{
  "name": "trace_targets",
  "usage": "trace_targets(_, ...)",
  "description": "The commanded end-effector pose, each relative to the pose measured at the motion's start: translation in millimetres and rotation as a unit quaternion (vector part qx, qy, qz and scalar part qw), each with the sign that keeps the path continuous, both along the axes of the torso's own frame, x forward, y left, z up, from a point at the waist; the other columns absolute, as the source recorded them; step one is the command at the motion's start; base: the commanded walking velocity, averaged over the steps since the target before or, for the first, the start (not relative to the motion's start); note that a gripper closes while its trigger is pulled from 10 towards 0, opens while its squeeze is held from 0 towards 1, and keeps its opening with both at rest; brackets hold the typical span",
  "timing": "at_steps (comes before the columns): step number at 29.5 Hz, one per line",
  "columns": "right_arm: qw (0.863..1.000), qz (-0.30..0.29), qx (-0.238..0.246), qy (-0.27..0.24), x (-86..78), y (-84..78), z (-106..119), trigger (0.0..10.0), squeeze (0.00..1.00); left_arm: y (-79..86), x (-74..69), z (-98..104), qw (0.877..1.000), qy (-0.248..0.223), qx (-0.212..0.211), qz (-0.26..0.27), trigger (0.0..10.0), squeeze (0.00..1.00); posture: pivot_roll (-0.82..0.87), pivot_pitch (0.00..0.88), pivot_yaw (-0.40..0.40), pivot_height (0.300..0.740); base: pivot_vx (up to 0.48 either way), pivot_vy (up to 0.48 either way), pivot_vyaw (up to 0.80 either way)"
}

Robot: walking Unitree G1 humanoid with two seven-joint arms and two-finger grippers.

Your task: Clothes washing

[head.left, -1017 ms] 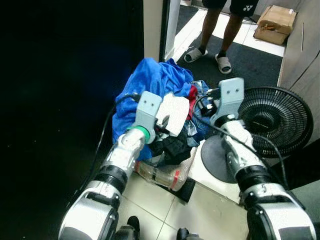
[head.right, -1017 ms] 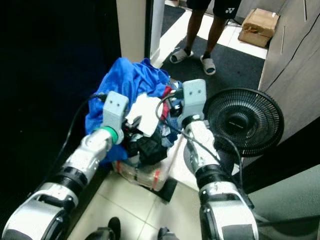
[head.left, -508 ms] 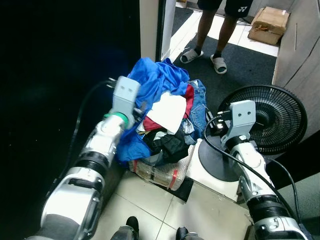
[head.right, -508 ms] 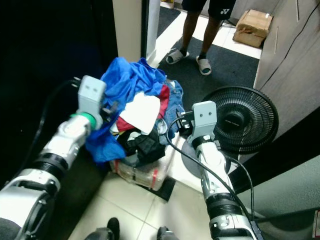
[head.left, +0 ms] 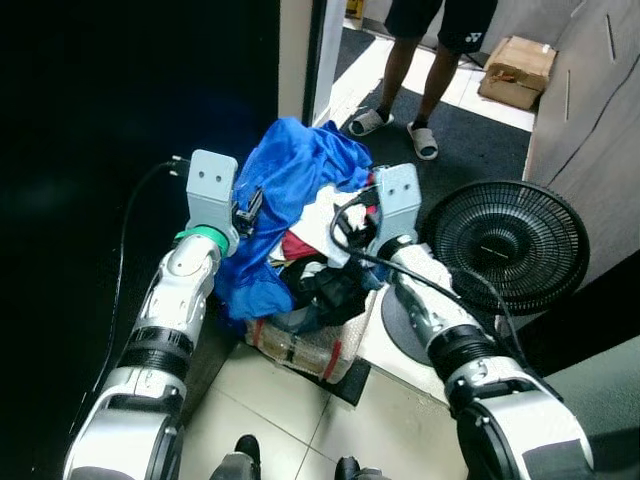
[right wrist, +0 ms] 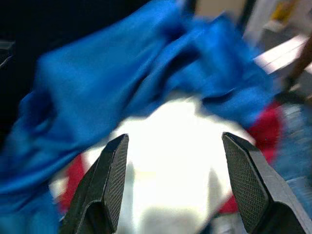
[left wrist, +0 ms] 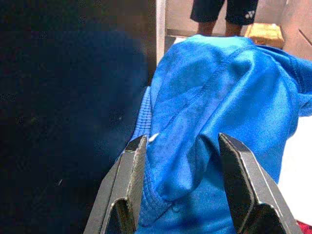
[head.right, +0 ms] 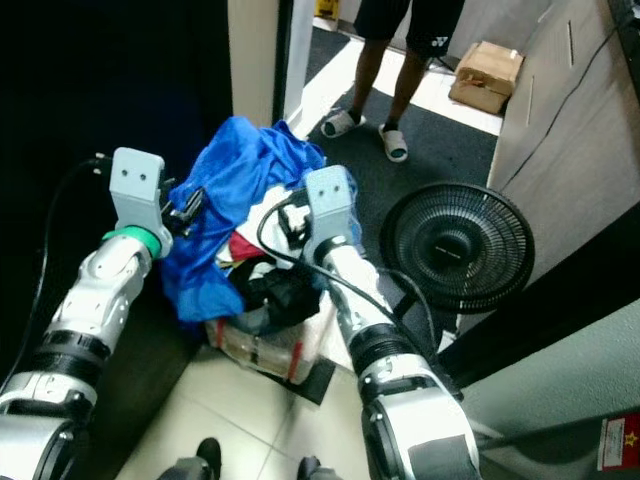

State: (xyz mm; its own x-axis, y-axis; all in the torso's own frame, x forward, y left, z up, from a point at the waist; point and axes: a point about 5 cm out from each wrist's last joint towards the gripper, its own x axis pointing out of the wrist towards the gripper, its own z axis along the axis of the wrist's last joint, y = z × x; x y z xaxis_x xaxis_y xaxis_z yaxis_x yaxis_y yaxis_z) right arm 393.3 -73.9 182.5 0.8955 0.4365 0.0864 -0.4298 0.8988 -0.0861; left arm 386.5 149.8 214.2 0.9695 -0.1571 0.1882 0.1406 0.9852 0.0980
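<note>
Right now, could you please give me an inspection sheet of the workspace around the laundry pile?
Surface: pale tiled floor, with a dark mat beyond.
Job's things: heap of clothes, blue garment on top, white cloth, red and black pieces below, piled on a clear plastic-wrapped bundle.
Clutter: black floor fan beside the pile; cardboard box near the wall.
Grippers: left gripper open, fingers straddling a fold of the blue garment; right gripper open, over the white cloth.
Cables: black cable along the left arm; another looped at the right wrist.
Surroundings: person's legs in sandals standing on the mat; dark doorway on the left.
</note>
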Motion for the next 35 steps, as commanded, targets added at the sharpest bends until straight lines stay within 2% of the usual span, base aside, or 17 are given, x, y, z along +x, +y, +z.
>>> trace_targets(1,0.998,0.031,0.004,0.056,-8.6,4.7,-28.3,10.0,0.0,-3.4,-4.4,-9.8,1.0,0.018,-0.006,-0.003,10.0,0.0,0.15,0.208,-0.068,0.74,0.0,0.0,0.0)
trace_targets(4,0.998,0.039,0.004,0.058,-10.6,7.2,-32.4,10.0,0.0,-2.7,-6.4,-9.9,1.0,0.019,-0.008,-0.002,10.0,0.0,0.14,0.21,-0.066,0.74,0.0,0.0,0.0)
trace_targets(6,0.996,0.061,0.01,0.06,-18.1,10.5,-43.3,10.0,0.0,-0.2,-8.7,-8.5,1.0,0.021,-0.01,0.001,10.0,0.0,0.13,0.218,-0.048,0.74,0.0,0.0,0.0)
trace_targets(11,0.996,0.054,0.019,0.071,-22.8,4.6,-54.1,10.0,0.0,0.6,-9.4,-6.2,1.0,0.023,-0.013,0.001,10.0,0.0,0.12,0.226,-0.032,0.74,0.0,0.0,0.0)
trace_targets(13,0.996,0.024,0.027,0.08,-22.2,-10.1,-59.7,10.0,0.0,-0.6,-7.4,-2.7,1.0,0.026,-0.011,-0.007,10.0,0.0,0.1,0.252,0.01,0.74,0.0,0.0,0.0)
trace_targets(15,0.996,0.012,0.029,0.081,-21.3,-15.6,-59.8,10.0,0.0,-0.5,-6.5,-0.8,1.0,0.027,-0.009,-0.011,10.0,0.0,0.09,0.262,0.024,0.74,0.0,0.0,0.0)
trace_targets(17,0.996,-0.026,0.028,0.078,-18.2,-35.3,-58.7,10.0,0.0,-3.2,-4.3,2.5,0.999,0.03,-0.006,-0.018,10.0,0.0,0.07,0.277,0.052,0.74,0.0,0.0,0.0)
trace_targets(18,0.996,-0.026,0.028,0.078,-18.2,-35.3,-58.7,10.0,0.0,-3.2,-4.3,2.5,0.999,0.03,-0.006,-0.018,10.0,0.0,0.07,0.277,0.052,0.74,0.0,0.0,0.0)
trace_targets(19,0.996,-0.046,0.026,0.074,-17.0,-46.0,-57.9,10.0,0.0,-4.5,-3.0,3.9,0.999,0.031,-0.004,-0.021,10.0,0.0,0.07,0.282,0.064,0.74,0.0,0.0,0.0)
trace_targets(20,0.996,-0.046,0.026,0.074,-17.0,-46.0,-57.9,10.0,0.0,-4.5,-3.0,3.9,0.999,0.031,-0.004,-0.021,10.0,0.0,0.07,0.282,0.064,0.74,0.0,0.0,0.0)
trace_targets(22,0.994,-0.085,0.018,0.069,-14.9,-70.6,-55.7,10.0,0.0,-7.3,-1.0,7.5,0.999,0.032,-0.001,-0.027,10.0,0.0,0.06,0.292,0.081,0.74,0.0,0.0,0.0)
trace_targets(23,0.994,-0.085,0.018,0.069,-14.9,-70.6,-55.7,10.0,0.0,-7.3,-1.0,7.5,0.999,0.032,-0.001,-0.027,10.0,0.0,0.06,0.292,0.081,0.74,0.0,0.0,0.0)
trace_targets(25,0.992,-0.112,0.002,0.058,-12.3,-88.4,-49.8,10.0,0.0,-8.4,0.2,10.1,0.999,0.034,-0.001,-0.03,10.0,0.0,0.05,0.304,0.099,0.74,0.0,0.0,0.0)
trace_targets(26,0.99,-0.132,-0.009,0.044,-8.2,-98.9,-40.0,10.0,0.0,-8.4,1.0,10.9,0.999,0.037,0.001,-0.03,10.0,0.0,0.05,0.311,0.102,0.74,0.0,0.0,0.0)
trace_targets(30,0.989,-0.143,-0.008,0.033,-3.8,-101.6,-30.1,10.0,0.0,-8.1,1.3,11.3,0.999,0.038,0.001,-0.03,10.0,0.0,0.05,0.314,0.104,0.74,0.0,0.0,0.0)
trace_targets(32,0.989,-0.144,-0.003,0.025,1.1,-99.1,-19.6,10.0,0.0,-7.6,1.1,11.5,0.999,0.04,0.001,-0.029,10.0,0.0,0.05,0.321,0.098,0.74,0.0,0.0,0.0)
trace_targets(35,0.99,-0.139,-0.003,0.024,3.7,-95.2,-15.2,10.0,0.0,-6.3,0.1,10.7,0.999,0.041,0.0,-0.024,10.0,0.0,0.06,0.318,0.087,0.74,0.0,0.0,0.0)
